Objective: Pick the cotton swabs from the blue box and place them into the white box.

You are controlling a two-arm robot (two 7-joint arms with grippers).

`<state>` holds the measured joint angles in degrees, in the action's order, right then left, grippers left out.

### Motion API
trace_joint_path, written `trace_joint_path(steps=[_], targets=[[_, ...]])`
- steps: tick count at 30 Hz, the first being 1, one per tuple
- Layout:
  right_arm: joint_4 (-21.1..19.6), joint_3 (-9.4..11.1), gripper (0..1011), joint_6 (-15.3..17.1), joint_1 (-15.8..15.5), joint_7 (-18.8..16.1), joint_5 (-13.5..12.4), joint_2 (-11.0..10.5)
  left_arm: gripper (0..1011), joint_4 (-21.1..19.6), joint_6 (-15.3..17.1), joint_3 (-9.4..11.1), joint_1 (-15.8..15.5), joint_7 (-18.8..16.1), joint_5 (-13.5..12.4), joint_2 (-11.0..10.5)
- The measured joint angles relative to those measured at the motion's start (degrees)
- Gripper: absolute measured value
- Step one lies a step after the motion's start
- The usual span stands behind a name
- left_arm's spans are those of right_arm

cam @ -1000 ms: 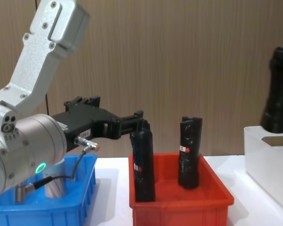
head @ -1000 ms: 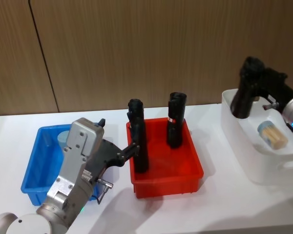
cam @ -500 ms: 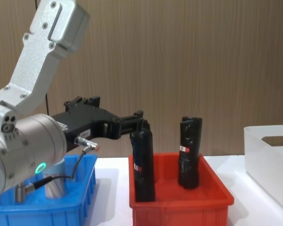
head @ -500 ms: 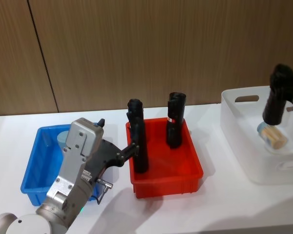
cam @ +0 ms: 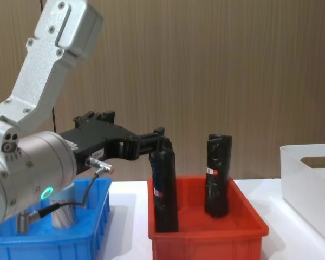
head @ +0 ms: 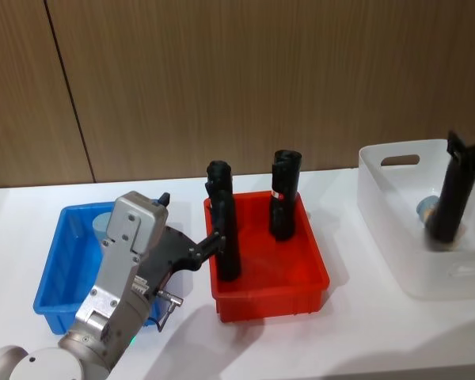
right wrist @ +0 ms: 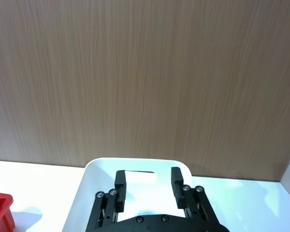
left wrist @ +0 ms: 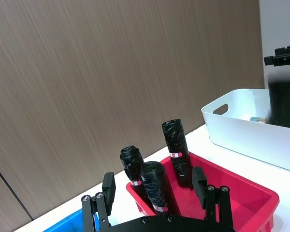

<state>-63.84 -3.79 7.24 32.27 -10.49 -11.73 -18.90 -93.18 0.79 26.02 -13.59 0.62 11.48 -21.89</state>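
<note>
Your right gripper (right wrist: 148,186) hung above the white box (head: 380,190) with its fingers spread apart and nothing between them. A cotton swab jar (head: 425,210) lay inside that box, partly hidden behind the gripper. Your left gripper (left wrist: 154,186) also stood open and empty, held over the near right edge of the blue box (head: 59,273), beside the red bin (head: 301,285) holding black wrapped cylinders (head: 285,194). Another cotton swab jar (cam: 62,208) stood in the blue box.
</note>
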Motion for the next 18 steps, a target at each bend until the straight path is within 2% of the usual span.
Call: trace_joint_path(steps=[2,4,5,7,8,15,18], targets=[[0.2,0.1,614,0.0,0.0,-0.1,-0.1,0.0,1004,0.0,0.0,0.0,0.0,0.0,0.0,0.0],[0.3,0.2,653,0.0,0.1,-0.2,-0.2,-0.1,1004,0.0,0.0,0.0,0.0,0.0,0.0,0.0],[0.4,0.2,711,0.0,0.1,-0.3,-0.2,-0.1,1004,0.0,0.0,0.0,0.0,0.0,0.0,0.0],[0.4,0.3,750,0.0,0.1,-0.3,-0.4,-0.1,1004,0.0,0.0,0.0,0.0,0.0,0.0,0.0],[0.4,0.3,805,0.0,0.0,-0.4,-0.5,-0.2,1004,0.0,0.0,0.0,0.0,0.0,0.0,0.0],[0.1,0.6,972,-0.2,-0.3,-0.5,-0.8,-0.3,1004,0.0,0.0,0.0,0.0,0.0,0.0,0.0],[-0.2,0.7,1002,-0.3,-0.5,-0.5,-1.0,-0.4,1004,0.0,0.0,0.0,0.0,0.0,0.0,0.0]])
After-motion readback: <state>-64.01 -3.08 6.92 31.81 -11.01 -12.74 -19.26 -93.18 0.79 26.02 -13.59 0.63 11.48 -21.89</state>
